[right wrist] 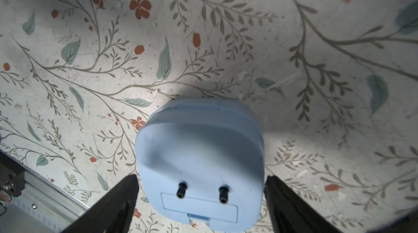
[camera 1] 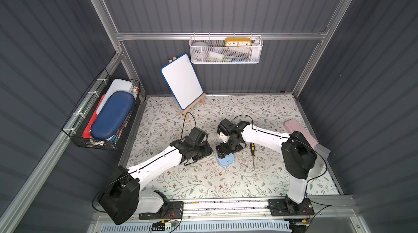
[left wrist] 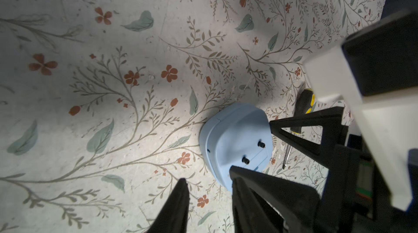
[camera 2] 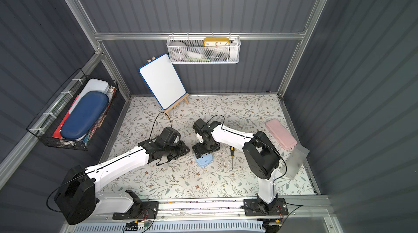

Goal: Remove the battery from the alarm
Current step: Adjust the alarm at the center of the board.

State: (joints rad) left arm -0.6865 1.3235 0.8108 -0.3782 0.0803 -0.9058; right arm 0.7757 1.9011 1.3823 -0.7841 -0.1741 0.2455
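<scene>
Nearest, the right gripper (right wrist: 200, 176) straddles the face-down alarm (right wrist: 201, 148), jaws spread and gripping nothing, while the left gripper (left wrist: 208, 174) just left of it hangs parted, empty.

The floral table (camera 1: 203, 184) lies bare in front of the alarm (camera 1: 226, 161), so the near side is open to approach. Overhead, the right gripper (right wrist: 201, 176) straddles the alarm, its fingers spread to either flank. The left gripper (left wrist: 208, 175), jaws parted, crowds the alarm's left side. A screwdriver (camera 1: 252, 156) lies near on the right. The whiteboard easel (camera 1: 182, 81) stands well back.
</scene>
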